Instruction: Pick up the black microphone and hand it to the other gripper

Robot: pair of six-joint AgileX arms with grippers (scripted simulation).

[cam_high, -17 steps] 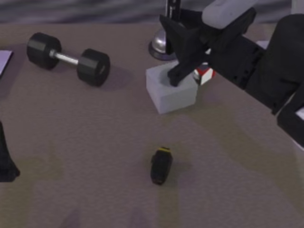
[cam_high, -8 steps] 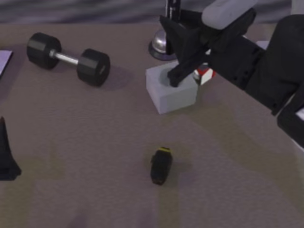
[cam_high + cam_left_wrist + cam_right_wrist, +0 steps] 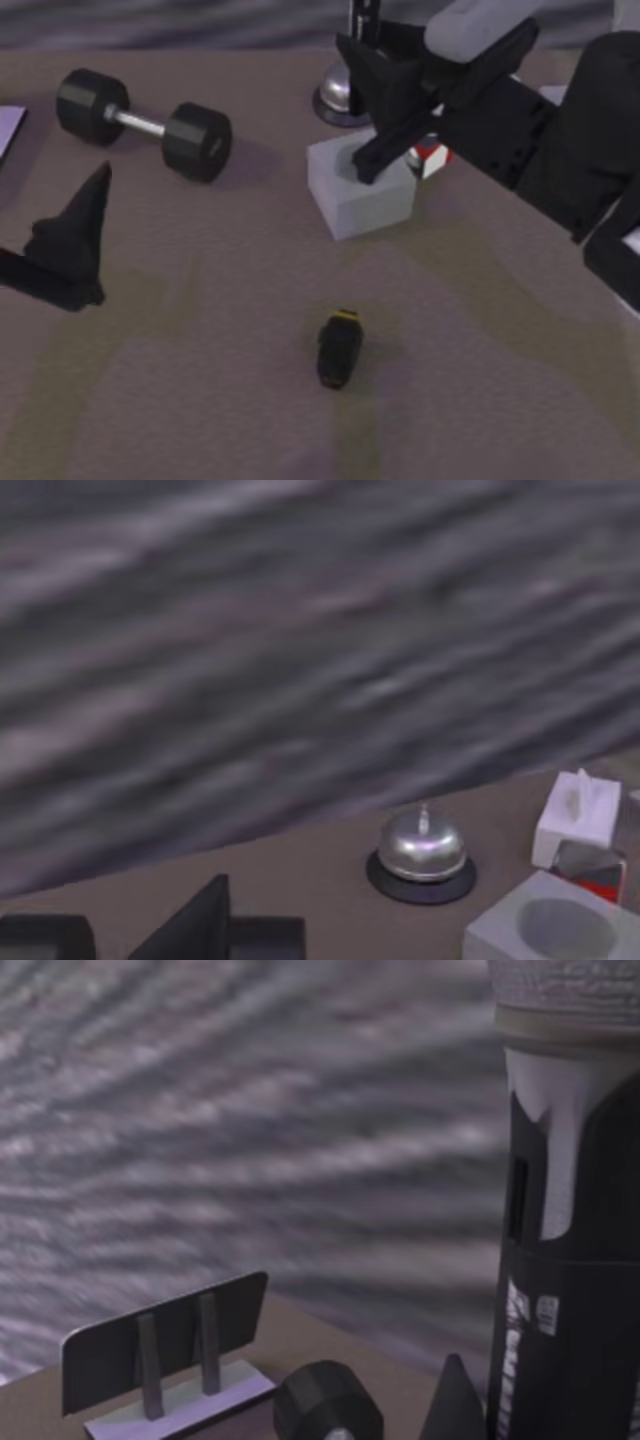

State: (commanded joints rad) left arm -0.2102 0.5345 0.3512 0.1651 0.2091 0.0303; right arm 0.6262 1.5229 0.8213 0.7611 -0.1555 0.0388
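My right gripper [image 3: 372, 105] hangs high over the back of the table, above the grey block, shut on the black microphone [image 3: 362, 18]. The right wrist view has the microphone [image 3: 570, 1220] upright and very close, its silver mesh head [image 3: 565, 990] on top, with one dark fingertip [image 3: 455, 1400] beside it. The other gripper, my left one [image 3: 75, 235], is over the left side of the table below the dumbbell, one finger pointing toward the back. It is open and holds nothing. In the left wrist view only one of its fingers [image 3: 205, 915] shows.
A black dumbbell [image 3: 145, 125] lies back left. A grey block [image 3: 360, 185] with a round dimple, a silver bell [image 3: 335, 100] and a red-white box [image 3: 430, 155] stand under the right arm. A stubby black yellow-banded object [image 3: 340, 348] lies mid-front. A white stand [image 3: 165, 1345] sits far left.
My left gripper has come in from the left edge, up and to the right over the table. The right arm and the microphone have stayed still.
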